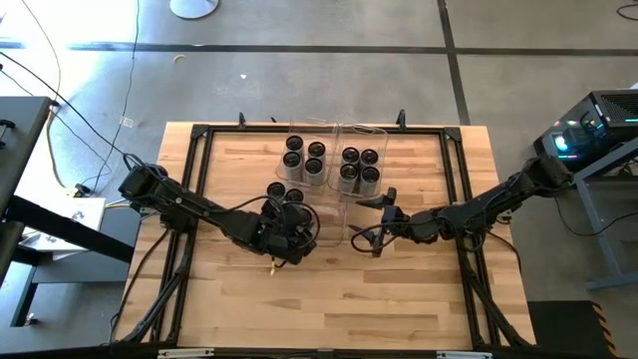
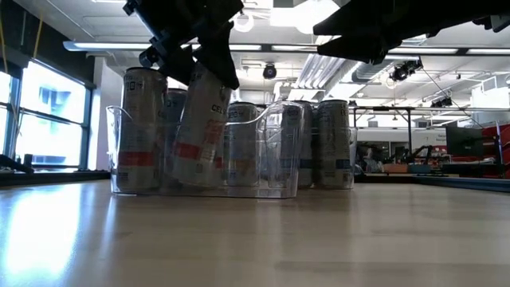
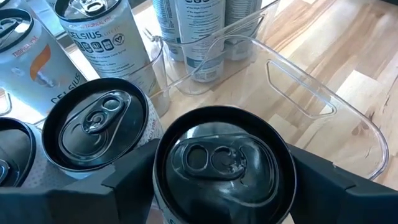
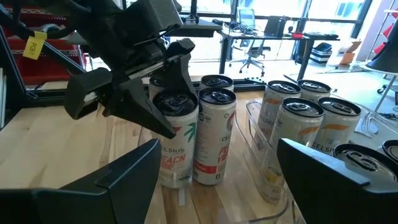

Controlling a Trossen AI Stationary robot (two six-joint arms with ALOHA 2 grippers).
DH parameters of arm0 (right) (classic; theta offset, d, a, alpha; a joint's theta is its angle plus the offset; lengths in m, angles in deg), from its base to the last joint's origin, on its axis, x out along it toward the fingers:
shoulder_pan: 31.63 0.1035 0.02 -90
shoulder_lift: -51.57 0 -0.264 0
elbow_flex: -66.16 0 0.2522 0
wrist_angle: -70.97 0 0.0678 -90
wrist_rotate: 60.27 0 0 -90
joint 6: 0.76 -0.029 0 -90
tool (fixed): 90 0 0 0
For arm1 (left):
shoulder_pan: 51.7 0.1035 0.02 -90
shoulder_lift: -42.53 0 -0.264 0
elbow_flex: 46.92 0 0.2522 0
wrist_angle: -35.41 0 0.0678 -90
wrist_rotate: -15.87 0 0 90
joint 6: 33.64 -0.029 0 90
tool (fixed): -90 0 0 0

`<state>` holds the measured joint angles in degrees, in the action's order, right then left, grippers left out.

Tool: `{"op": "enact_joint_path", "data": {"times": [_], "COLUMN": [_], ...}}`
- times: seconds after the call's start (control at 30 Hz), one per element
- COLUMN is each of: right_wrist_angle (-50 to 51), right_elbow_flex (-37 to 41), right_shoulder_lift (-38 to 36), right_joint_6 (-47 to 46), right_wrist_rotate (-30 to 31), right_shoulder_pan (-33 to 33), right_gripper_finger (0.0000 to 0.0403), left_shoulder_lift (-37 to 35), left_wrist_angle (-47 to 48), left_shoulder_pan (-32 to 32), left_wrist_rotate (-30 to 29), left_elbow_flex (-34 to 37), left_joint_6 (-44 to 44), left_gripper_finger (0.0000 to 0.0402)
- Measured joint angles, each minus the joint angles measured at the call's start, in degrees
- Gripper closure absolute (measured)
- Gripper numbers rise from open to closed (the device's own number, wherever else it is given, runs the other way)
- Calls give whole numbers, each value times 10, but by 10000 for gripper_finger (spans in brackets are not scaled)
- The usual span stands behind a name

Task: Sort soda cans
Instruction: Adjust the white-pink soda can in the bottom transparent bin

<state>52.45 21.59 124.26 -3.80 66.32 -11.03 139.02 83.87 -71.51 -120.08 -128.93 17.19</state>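
Fingers of the left gripper [image 1: 286,236] are squeezing a soda can [image 3: 222,167] near its top, one dark finger on each side. In the low view this held can [image 2: 198,127] is tipping, with its top leaning to the right, up in the upper left of the frame. It looks like it is partly off the table, but that is hard to tell for sure. In the high view the left gripper is sitting a little left of the middle of the frame, low on the wooden table [image 1: 399,299].

More cans are standing right beside the held one, and two cans are showing just above the gripper in the high view. Above that, near the top middle of the frame, two clear bins are sitting side by side. The left bin [image 1: 291,130] is holding four cans and the right bin [image 1: 382,131] is holding four cans too.

The right gripper [image 1: 379,221] is waiting a little right of the middle of the frame, with its fingers wide apart and nothing between them.

The step in hand looks like placing one can into a third clear bin. The next move is probably calling for a gentle lowering, so the neighbour cans are not bumped, and then a release. The can should be upright before it is let go.
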Motion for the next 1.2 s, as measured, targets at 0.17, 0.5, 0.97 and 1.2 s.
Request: {"op": "enact_joint_path", "data": {"times": [0.17, 0.5, 0.97, 1.2], "right_wrist_angle": [0, 8, 7, 8], "right_elbow_flex": [0, 0, 0, -62], "right_shoulder_lift": [0, 0, 14, 103], "right_joint_6": [0, -11, -61, -60], "right_wrist_rotate": [0, 0, -134, -209], "right_shoulder_pan": [0, 0, -31, -69], "right_gripper_finger": [86, 86, 95, 150], "left_shoulder_lift": [0, -19, -106, -158], "left_wrist_angle": [1, 8, -2, 94], "left_shoulder_pan": [0, -3, -27, -88], "left_wrist_rotate": [2, 13, 3, -13], "left_elbow_flex": [0, 0, -1, -2], "left_joint_6": [2, -6, -92, -22], "left_gripper_finger": [100, 92, 92, 92]}}
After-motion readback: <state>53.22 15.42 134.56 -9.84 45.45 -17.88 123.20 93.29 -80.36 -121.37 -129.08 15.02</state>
